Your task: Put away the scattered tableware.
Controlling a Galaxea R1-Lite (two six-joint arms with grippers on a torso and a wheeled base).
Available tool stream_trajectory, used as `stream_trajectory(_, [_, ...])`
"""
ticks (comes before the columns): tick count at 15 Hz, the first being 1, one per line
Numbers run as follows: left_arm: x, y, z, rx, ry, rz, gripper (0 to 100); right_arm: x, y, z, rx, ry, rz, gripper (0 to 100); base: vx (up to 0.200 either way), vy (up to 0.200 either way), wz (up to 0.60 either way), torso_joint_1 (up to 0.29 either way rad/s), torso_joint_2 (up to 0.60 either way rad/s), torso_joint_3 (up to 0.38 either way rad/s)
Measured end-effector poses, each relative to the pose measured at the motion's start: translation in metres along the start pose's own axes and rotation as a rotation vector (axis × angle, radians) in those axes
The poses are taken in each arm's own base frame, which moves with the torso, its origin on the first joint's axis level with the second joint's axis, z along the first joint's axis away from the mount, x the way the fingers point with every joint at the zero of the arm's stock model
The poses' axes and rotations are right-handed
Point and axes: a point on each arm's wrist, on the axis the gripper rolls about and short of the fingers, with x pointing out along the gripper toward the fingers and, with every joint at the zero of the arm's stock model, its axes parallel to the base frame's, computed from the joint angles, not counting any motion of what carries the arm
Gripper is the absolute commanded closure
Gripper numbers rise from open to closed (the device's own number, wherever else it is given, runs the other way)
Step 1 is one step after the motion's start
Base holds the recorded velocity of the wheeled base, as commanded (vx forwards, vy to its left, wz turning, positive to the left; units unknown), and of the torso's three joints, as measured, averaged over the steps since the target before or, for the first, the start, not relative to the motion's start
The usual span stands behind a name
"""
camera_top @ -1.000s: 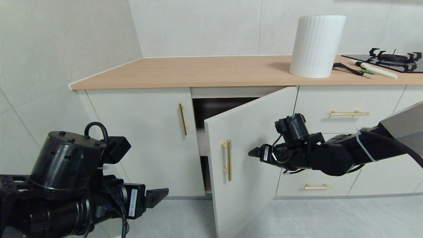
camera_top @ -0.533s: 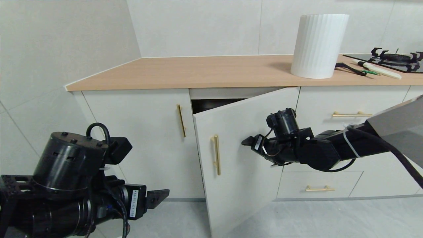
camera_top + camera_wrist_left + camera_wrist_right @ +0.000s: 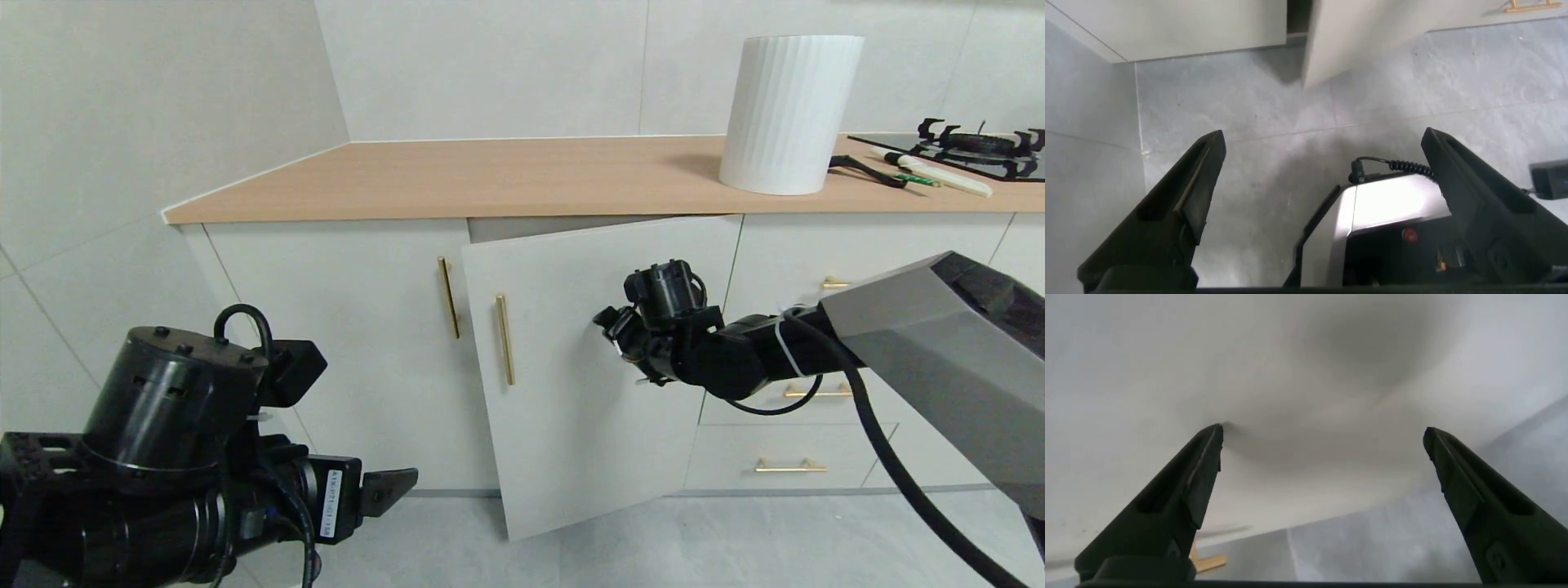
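My right gripper (image 3: 608,321) is open, with its fingertips against the face of the white cabinet door (image 3: 571,359), which stands a little ajar. In the right wrist view the gripper (image 3: 1321,433) has both fingers (image 3: 1167,514) spread wide on the door panel (image 3: 1315,367), holding nothing. My left gripper (image 3: 396,483) hangs low at the left, in front of the left cabinet, and is also open and empty; in the left wrist view the gripper (image 3: 1323,135) is over the grey floor. A few utensils (image 3: 906,171) lie on the countertop at the far right.
A tall white ribbed container (image 3: 790,114) stands on the wooden countertop (image 3: 490,175). A black hob grate (image 3: 980,143) sits at the far right. Gold handles (image 3: 505,340) mark the doors and drawers. The door's lower corner (image 3: 1372,33) hangs over the floor.
The right gripper has moved left and toward the cabinet, pressing the door from well open to almost shut. The left arm has kept still.
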Motion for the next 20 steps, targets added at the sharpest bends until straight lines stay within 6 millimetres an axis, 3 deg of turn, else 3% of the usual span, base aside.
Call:
stream_trajectory(12, [0.000,0.000,0.000,0.001,0.002,0.001,0,0.054,-0.014,0.006,0.030,-0.240,-0.117,0,0.000,0.000,0.00,0.000,0.00,0.000])
stream_trajectory(20, [0.000,0.000,-0.001,0.002,0.004,0.002,0,0.059,-0.020,0.013,0.036,-0.264,-0.139,0,0.000,0.000,0.00,0.000,0.00,0.000])
